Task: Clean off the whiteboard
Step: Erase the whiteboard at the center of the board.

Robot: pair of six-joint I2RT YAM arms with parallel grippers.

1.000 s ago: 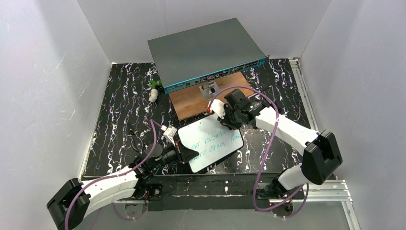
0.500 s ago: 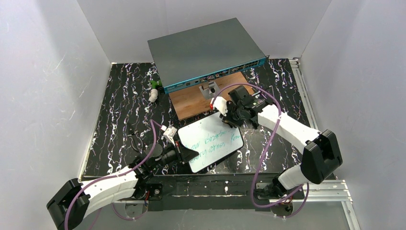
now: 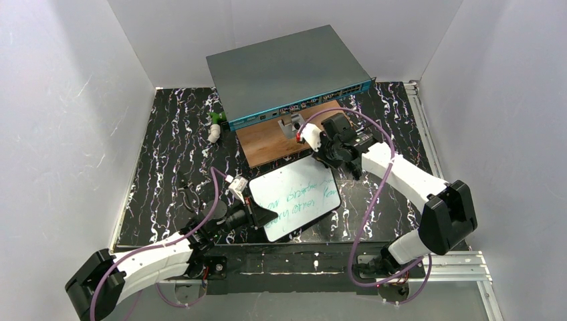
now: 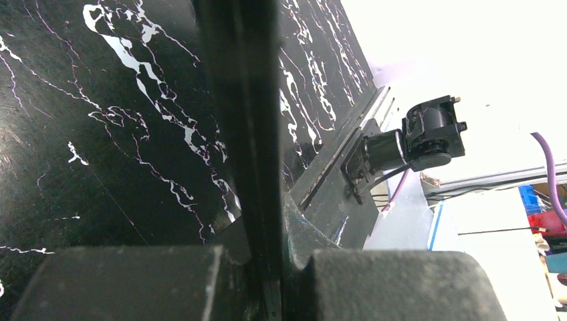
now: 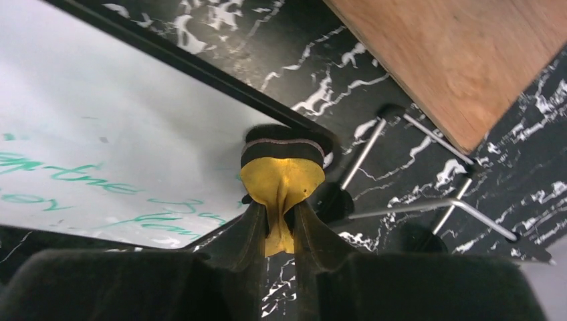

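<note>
The whiteboard [image 3: 294, 197] lies mid-table with green handwriting across it. My left gripper [image 3: 264, 215] is shut on its near left edge. The left wrist view shows that edge as a dark upright strip [image 4: 241, 134] between the jaws of the left gripper [image 4: 267, 267]. My right gripper [image 3: 327, 160] hovers at the board's far right corner, shut on a yellow eraser [image 5: 281, 177] with a dark felt end. In the right wrist view the right gripper [image 5: 281, 231] holds that felt end over the rim of the whiteboard [image 5: 100, 134], just past the writing.
A large grey box with a teal front [image 3: 287, 70] stands at the back, its front edge over a brown wooden board [image 3: 267, 144]. A small grey bracket [image 3: 291, 126] sits on the wood. A white and green object [image 3: 214, 127] lies far left. Thin metal rods [image 5: 428, 207] lie beside the whiteboard's corner.
My right gripper with the eraser has moved a little back and up, staying near the board's far right corner. The left arm has not moved.
</note>
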